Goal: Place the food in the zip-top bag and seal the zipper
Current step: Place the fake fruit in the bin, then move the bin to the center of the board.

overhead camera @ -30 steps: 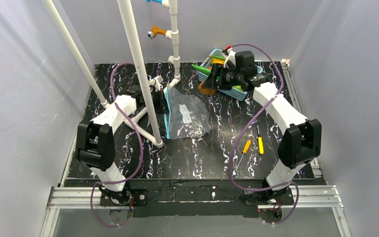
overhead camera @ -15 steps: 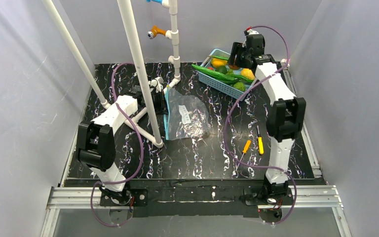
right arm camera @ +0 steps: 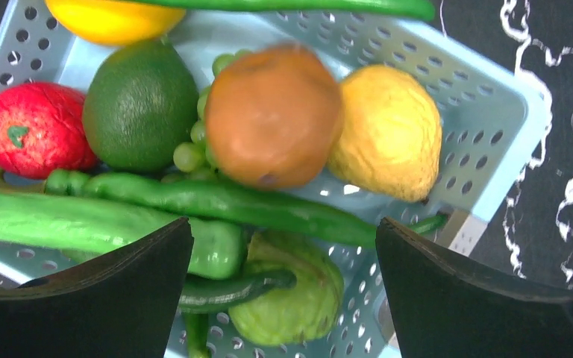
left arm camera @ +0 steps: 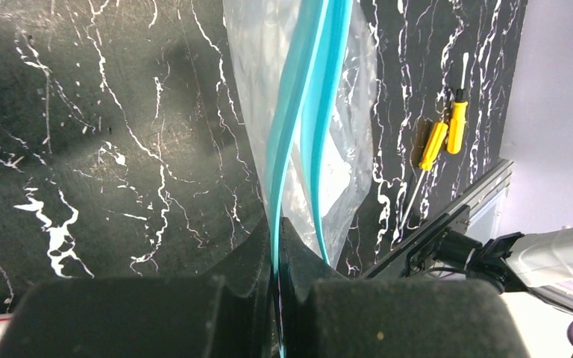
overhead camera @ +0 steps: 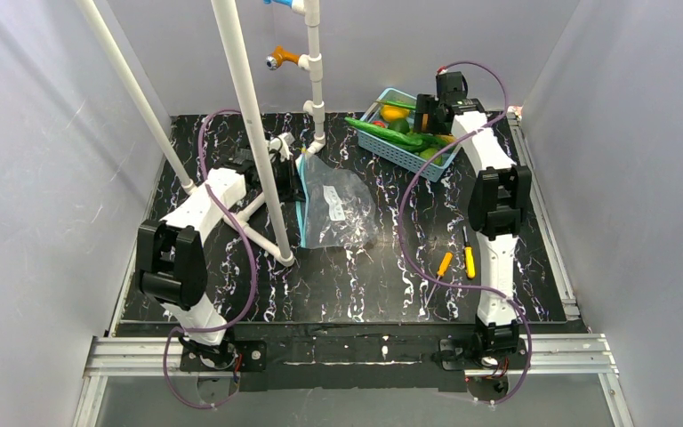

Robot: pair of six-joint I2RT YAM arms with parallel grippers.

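Note:
The clear zip-top bag [overhead camera: 336,206] lies crinkled on the black mat, and nothing shows inside it. My left gripper [overhead camera: 290,171] is shut on one strand of its teal zipper [left arm camera: 298,127], pinched between the pads [left arm camera: 282,257]; the other strand hangs free. My right gripper [right arm camera: 283,227] is open over the light-blue basket [right arm camera: 492,104], touching nothing. In the basket lies the food: a brown-orange fruit [right arm camera: 272,115], a yellow fruit [right arm camera: 389,133], a red piece [right arm camera: 33,128], a dark green fruit [right arm camera: 140,104], long green pods [right arm camera: 216,200] and a pale green piece [right arm camera: 298,298].
The basket [overhead camera: 400,153] stands at the back right. An orange-handled and a yellow-handled screwdriver lie on the mat right of centre. A white pipe frame [overhead camera: 249,124] rises just left of the bag, beside my left arm. Grey walls enclose the mat.
My right arm has swung from the basket's near side to directly over it, and its jaws have opened wider. The brown-orange fruit, earlier at its fingers, now lies in the basket.

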